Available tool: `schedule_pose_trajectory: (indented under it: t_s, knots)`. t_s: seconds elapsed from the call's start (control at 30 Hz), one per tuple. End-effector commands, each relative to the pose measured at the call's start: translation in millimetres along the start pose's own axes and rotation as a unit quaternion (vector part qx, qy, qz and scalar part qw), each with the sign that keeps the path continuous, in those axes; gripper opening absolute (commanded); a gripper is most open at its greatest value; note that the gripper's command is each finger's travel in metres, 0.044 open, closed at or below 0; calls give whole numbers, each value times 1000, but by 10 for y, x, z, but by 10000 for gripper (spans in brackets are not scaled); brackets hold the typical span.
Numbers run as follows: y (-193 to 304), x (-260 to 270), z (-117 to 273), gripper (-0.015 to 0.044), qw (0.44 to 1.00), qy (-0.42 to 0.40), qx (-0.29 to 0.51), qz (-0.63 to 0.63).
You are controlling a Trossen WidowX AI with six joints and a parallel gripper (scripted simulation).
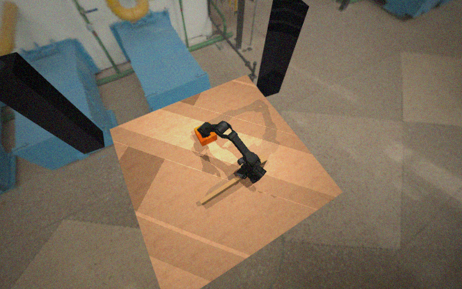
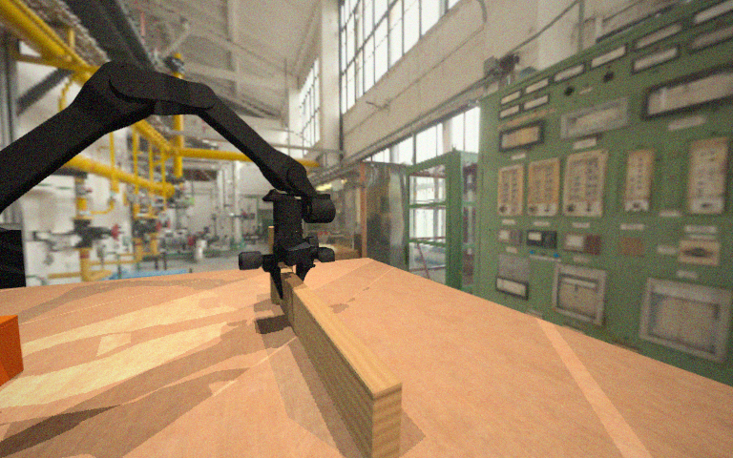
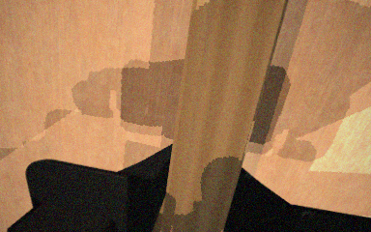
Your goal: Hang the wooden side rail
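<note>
The wooden rail (image 1: 221,191) (image 2: 345,345) (image 3: 222,87) stands on its narrow edge, long and pale. Its far end points toward the exterior camera, where its lower corner is cut off by the frame. My gripper (image 2: 289,283) (image 3: 196,152) points down and is shut on the rail near its other end, with one finger on each side. The upright wooden post (image 2: 274,294) shows just behind the gripper in the exterior view, partly covered by it. The hooks, slot and pins are hidden, so I cannot tell whether the hooks sit on the pins.
The wooden table (image 1: 190,238) (image 2: 486,366) bears sharp light and shadow patches. The orange block (image 1: 206,138) (image 2: 8,348) is at the arm's base. The arm arches from there over the table to the rail. Two black columns (image 1: 50,105) (image 1: 283,47) stand beyond the table's edge.
</note>
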State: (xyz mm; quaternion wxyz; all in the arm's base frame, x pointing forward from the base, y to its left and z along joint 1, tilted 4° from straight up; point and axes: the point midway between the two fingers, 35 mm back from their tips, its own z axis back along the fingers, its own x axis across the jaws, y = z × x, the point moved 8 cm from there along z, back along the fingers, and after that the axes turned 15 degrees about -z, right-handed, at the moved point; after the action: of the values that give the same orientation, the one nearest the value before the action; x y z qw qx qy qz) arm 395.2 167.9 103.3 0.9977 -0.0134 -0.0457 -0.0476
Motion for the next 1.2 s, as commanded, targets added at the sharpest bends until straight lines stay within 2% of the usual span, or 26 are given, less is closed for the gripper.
schedule_pose_trajectory:
  t_s: [0.0, 0.17, 0.57, 0.73, 0.83, 1.03, 1.17]
  knots:
    - [14, 3, -2, 0, 1000, -1, 6, 0]
    - [14, 3, -10, 0, 1000, -1, 6, 0]
    - [-1, -2, -6, 315, 1000, 0, 0, 0]
    - [-6, 2, 238, 440, 1000, 0, 3, 0]
    - [-14, -3, 393, 440, 1000, -1, 6, 0]
    - [-30, 1, 393, 440, 1000, -1, 6, 1]
    - [-244, 45, 389, 440, 1000, -1, 5, 1]
